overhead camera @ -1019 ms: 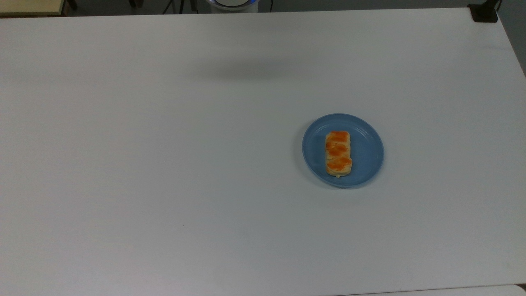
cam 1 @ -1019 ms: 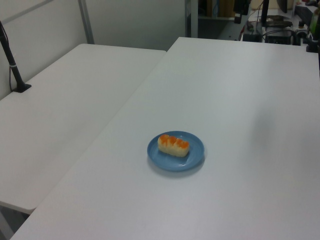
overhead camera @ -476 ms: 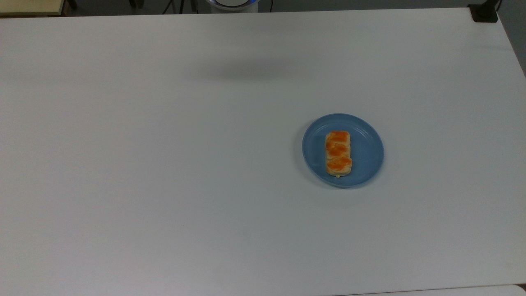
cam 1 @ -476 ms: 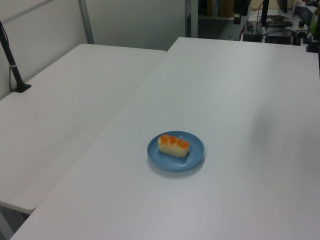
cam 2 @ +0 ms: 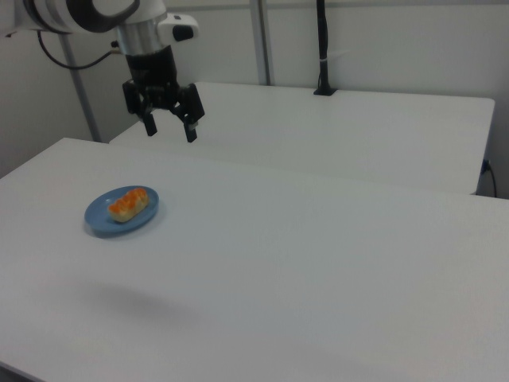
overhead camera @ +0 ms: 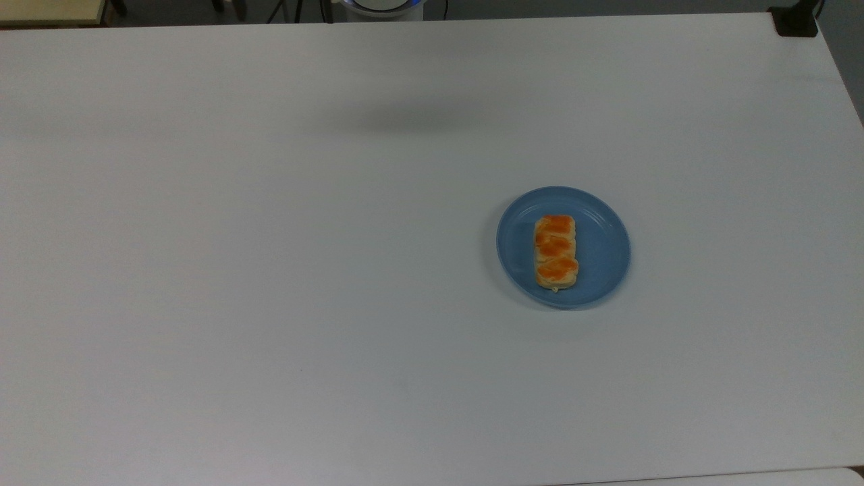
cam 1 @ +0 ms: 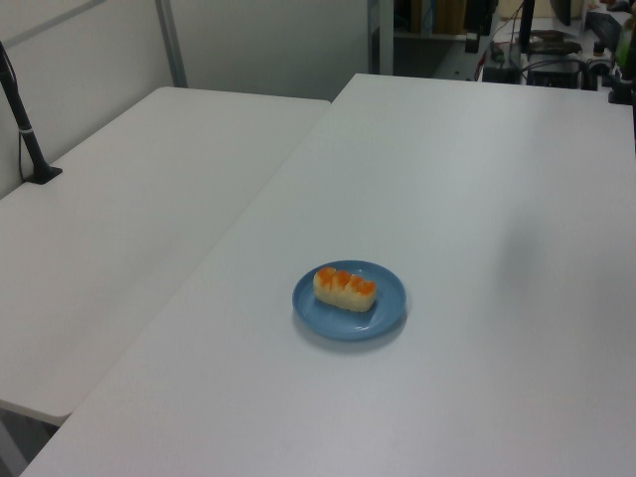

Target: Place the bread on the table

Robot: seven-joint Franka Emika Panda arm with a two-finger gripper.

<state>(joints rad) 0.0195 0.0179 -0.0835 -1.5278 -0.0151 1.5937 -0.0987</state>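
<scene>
Top view: bread [overhead camera: 556, 252] on plate [overhead camera: 601, 250]

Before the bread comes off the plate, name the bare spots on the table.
Bare table runs from the blue plate to every edge; the widest stretch is on the top view's left. Only the plate is taken, by the bread. The open hand hangs high above.
</scene>
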